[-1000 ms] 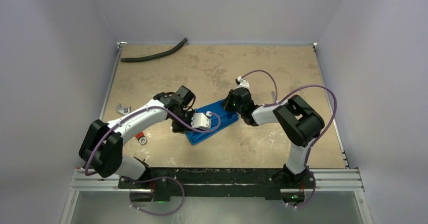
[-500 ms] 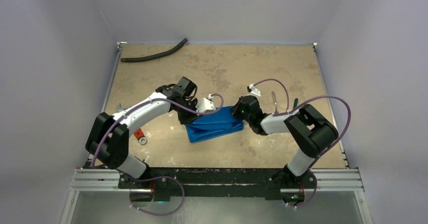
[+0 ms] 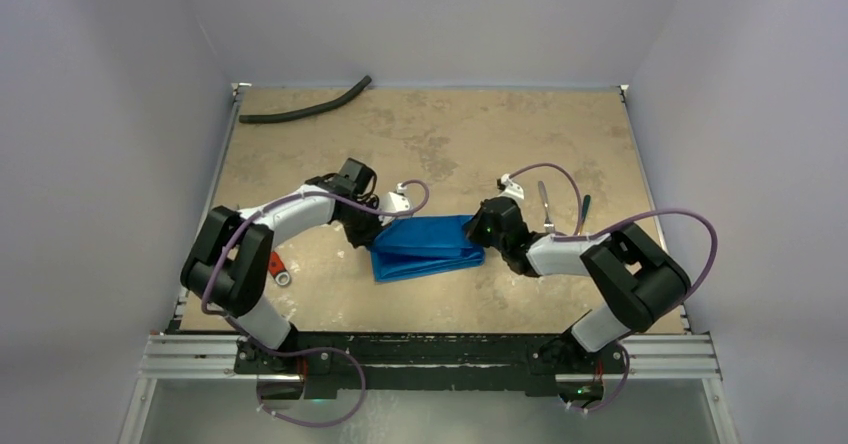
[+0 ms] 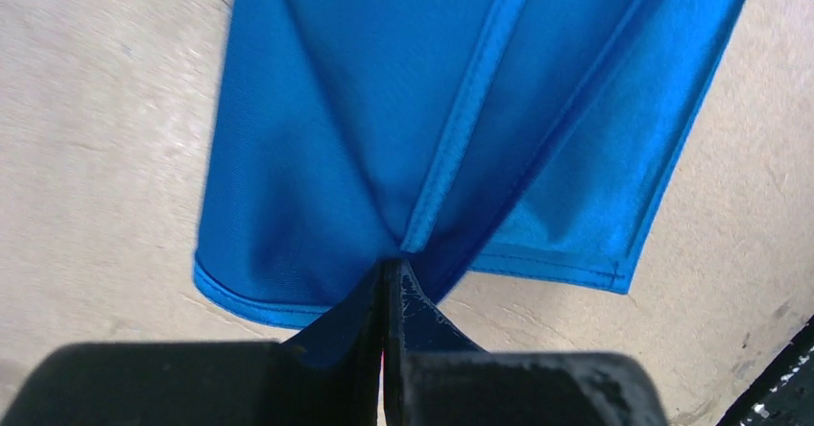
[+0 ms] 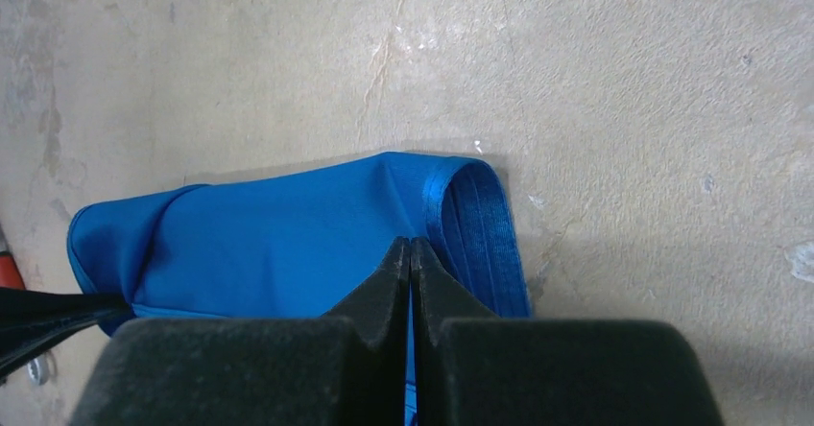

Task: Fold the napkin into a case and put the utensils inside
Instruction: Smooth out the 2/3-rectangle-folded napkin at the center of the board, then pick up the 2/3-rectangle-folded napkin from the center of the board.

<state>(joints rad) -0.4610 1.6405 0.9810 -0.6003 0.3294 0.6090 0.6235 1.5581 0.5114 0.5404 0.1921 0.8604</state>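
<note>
Mottled tan surface (image 3: 430, 134) is carrying the folded blue napkin (image 3: 428, 248) near its middle. You are seeing the left jaws pinching its gathered left end fully shut, and the right jaws clamping its right fold. Only the overhead view is showing you the utensils (image 3: 545, 202) lying just beyond the right arm.

Mottled tan table (image 3: 440, 134): a folded blue napkin (image 3: 425, 248) lies mid-table, with a black hose (image 3: 305, 110) far behind it, a red-handled wrench (image 3: 278, 269) to its left and a silver utensil (image 3: 544, 202) to its right.

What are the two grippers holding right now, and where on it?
The napkin: left gripper pinches one short end, right gripper the opposite end.
</note>
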